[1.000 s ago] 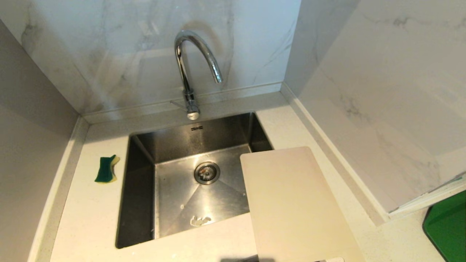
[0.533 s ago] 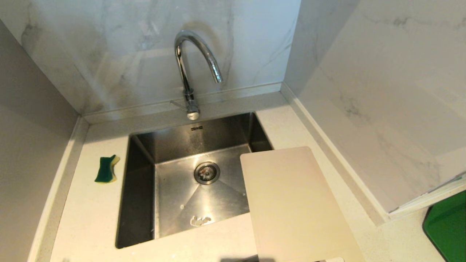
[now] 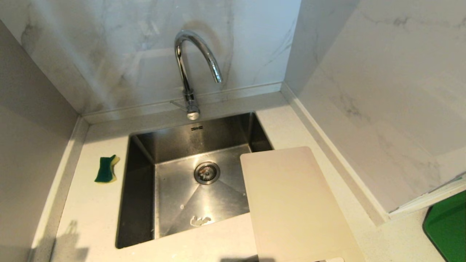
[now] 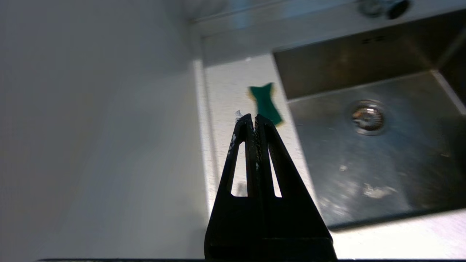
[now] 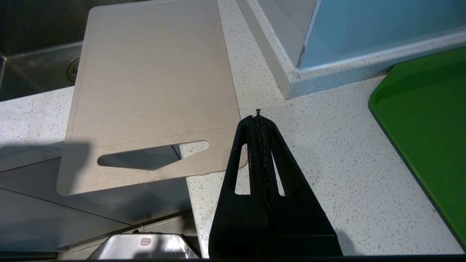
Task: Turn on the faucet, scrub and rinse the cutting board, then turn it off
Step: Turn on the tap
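The chrome gooseneck faucet [image 3: 189,69] stands behind the steel sink [image 3: 142,203], its thin lever [image 3: 178,104] pointing left; no water runs. The cream cutting board [image 3: 295,207] lies flat on the counter at the right, one corner over the sink and its handle slot [image 5: 153,154] past the counter's front edge. A green and yellow sponge [image 3: 106,169] lies left of the sink. My left gripper [image 4: 253,117] is shut and empty, above the counter short of the sponge [image 4: 265,103]. My right gripper [image 5: 257,117] is shut and empty, beside the board's near corner. Neither arm shows in the head view.
Marble walls [image 3: 127,54] enclose the counter at the back and right, and a grey panel [image 3: 25,145] closes the left. A green tray [image 3: 447,229] lies at the far right. The drain [image 3: 206,172] sits mid-sink, with a white scrap [image 3: 200,220] near the front.
A shadow has appeared on the counter at the lower left of the head view. The faucet, board and sponge have not moved.
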